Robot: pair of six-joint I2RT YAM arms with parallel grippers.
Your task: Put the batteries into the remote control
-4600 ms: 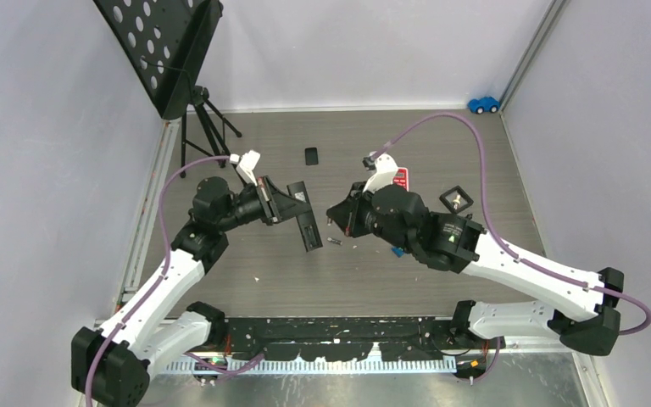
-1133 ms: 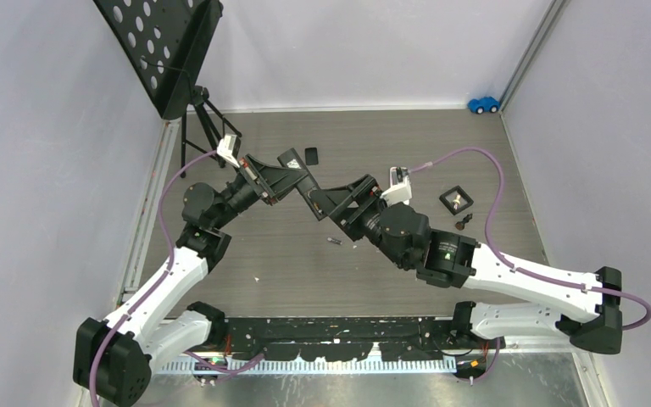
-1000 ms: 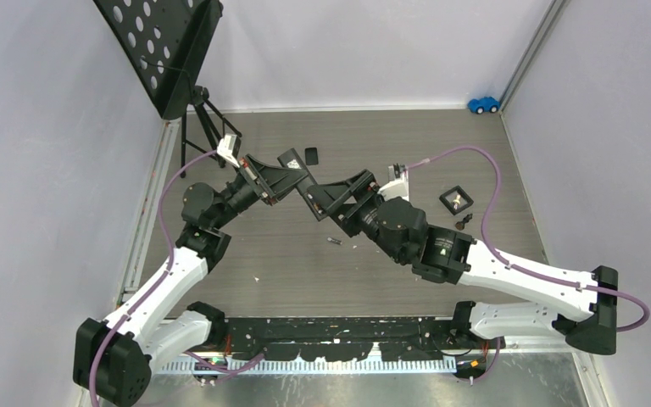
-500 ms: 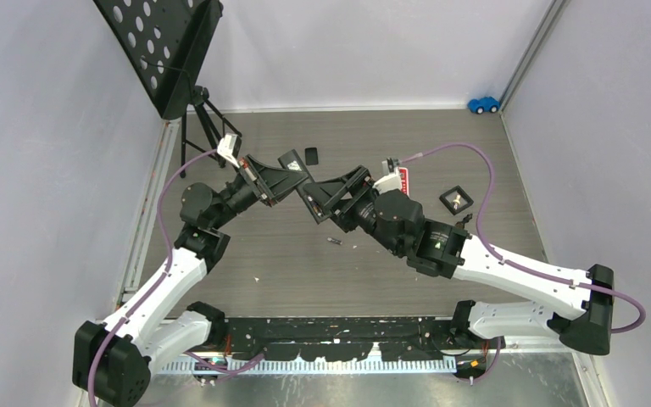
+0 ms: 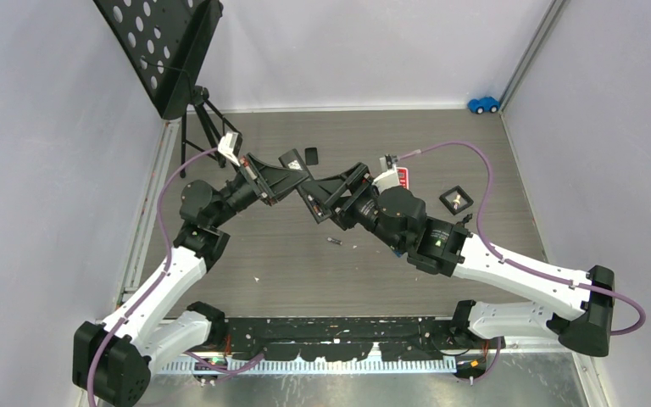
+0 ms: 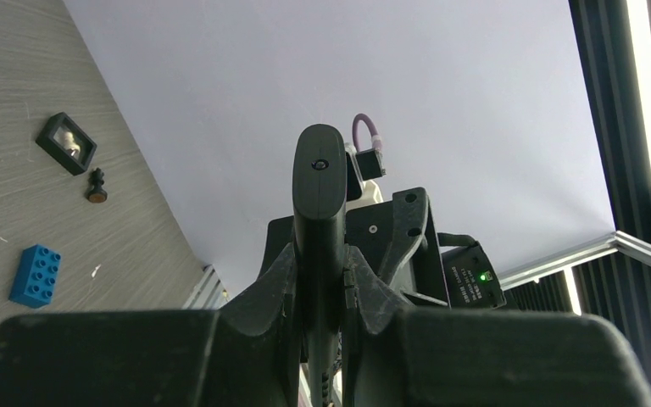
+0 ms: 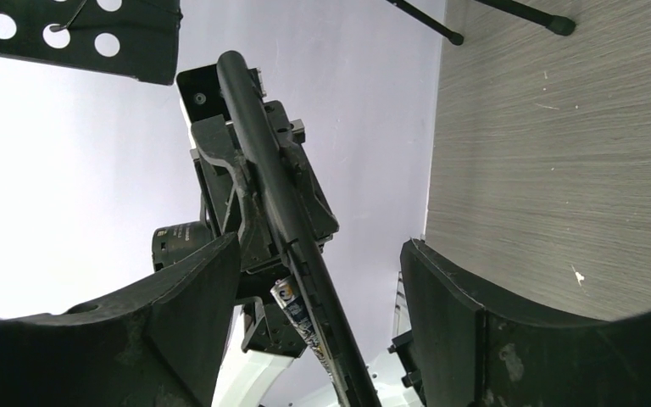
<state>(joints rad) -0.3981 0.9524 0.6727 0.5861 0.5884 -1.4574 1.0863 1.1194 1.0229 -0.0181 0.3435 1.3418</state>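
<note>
My left gripper (image 5: 291,181) is shut on the black remote control (image 5: 307,193) and holds it up off the table, tilted. In the left wrist view the remote (image 6: 319,195) stands edge-on, clamped between my fingers (image 6: 275,280). My right gripper (image 5: 328,197) is open and straddles the remote's free end without touching it. In the right wrist view the remote (image 7: 275,203) runs between my wide-apart fingers (image 7: 182,314). A printed battery with a silver end (image 7: 297,310) lies along the remote's side. Another dark battery (image 5: 334,242) lies on the table below.
A small black cover (image 5: 311,156) lies behind the arms, a white and red remote (image 5: 402,176) to the right. A black framed square (image 5: 458,200), a chess piece (image 6: 96,186) and a blue block (image 6: 34,275) lie right. A music stand (image 5: 165,51) stands back left, a blue toy car (image 5: 483,104) back right.
My right arm has moved left, bringing its open jaws around the remote's end. The left arm and the remote have moved up.
</note>
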